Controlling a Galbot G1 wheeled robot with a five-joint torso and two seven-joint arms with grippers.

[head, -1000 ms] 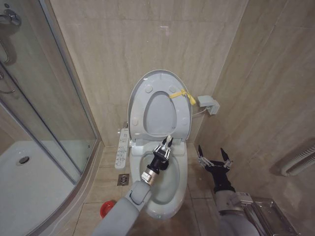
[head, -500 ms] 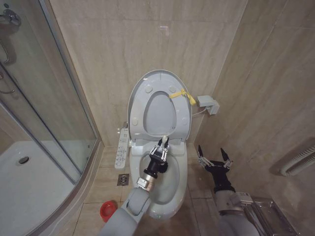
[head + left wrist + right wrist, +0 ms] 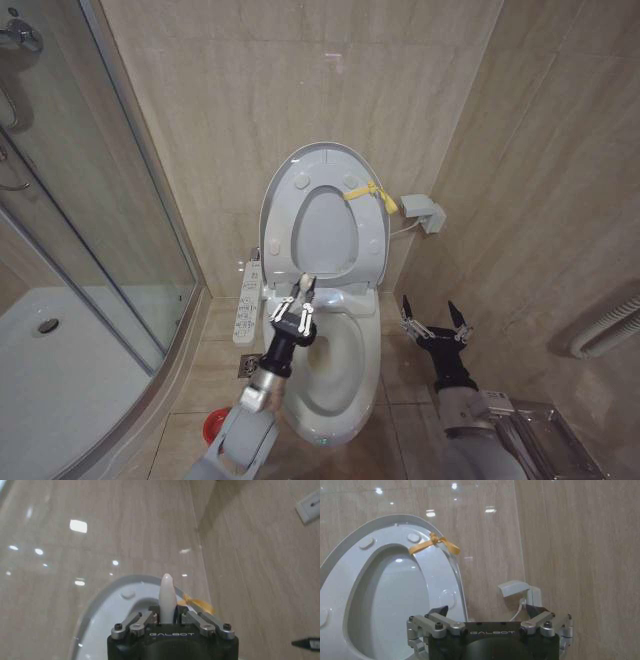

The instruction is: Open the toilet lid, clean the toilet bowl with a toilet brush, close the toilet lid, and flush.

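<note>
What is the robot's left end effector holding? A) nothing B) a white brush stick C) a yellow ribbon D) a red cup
B: the left end effector is shut on the toilet brush, whose thin white handle sticks out between its fingers, over the toilet bowl.

A small home bathroom: beige stone-look tiles cover the walls around the toilet bowl (image 3: 345,370), and a glass-walled shower enclosure (image 3: 90,230) with white tray stands beside it.
</note>
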